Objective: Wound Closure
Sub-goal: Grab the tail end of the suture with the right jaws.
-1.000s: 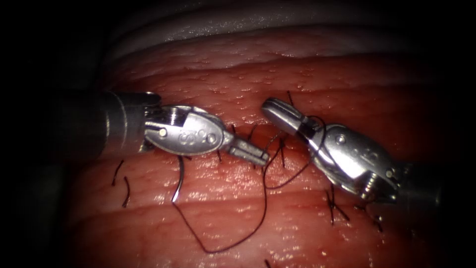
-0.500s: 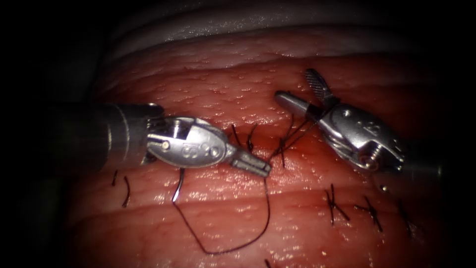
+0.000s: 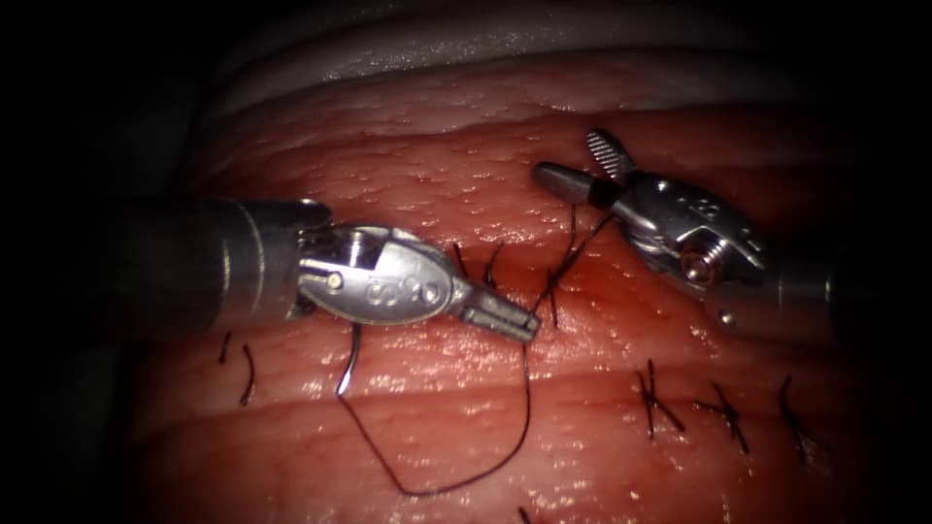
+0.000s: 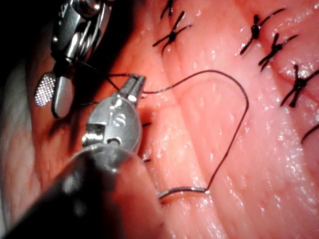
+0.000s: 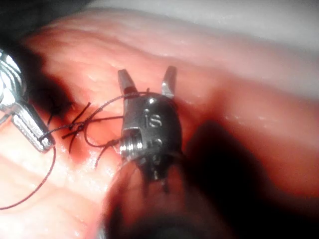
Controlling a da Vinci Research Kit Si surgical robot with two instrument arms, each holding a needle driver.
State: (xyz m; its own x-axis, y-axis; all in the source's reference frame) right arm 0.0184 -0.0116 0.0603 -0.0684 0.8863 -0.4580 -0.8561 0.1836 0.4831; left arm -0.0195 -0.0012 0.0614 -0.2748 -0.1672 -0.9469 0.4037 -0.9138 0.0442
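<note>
My left tool [image 3: 519, 325] is shut on the dark thread [image 3: 456, 480] close to the newest stitch [image 3: 553, 286]. From its jaws the thread drops in a wide loop across the tissue [image 3: 582, 456] to the curved needle [image 3: 348, 361]. The needle lies loose on the tissue's surface under the left tool, held by neither tool. My right tool [image 3: 568, 157] stands open above and right of that stitch, with thread wound around the base of its jaws. The right wrist view shows those open jaws [image 5: 146, 73], the thread across them and the left tool [image 5: 40, 139]. The left wrist view shows the needle [image 4: 179, 190].
Several finished stitches [image 3: 655, 403] with short cut ends run along the cut to the lower right, and short thread ends [image 3: 248, 374] lie at the far left. Red fluid wets the tissue around the newest stitch. Pale tissue edge [image 3: 485, 39] runs across the back.
My right tool's jaws have opened and it has moved up and to the right, drawing the thread loop around it straighter toward the stitch. The left tool has shifted slightly right, still shut on thread.
</note>
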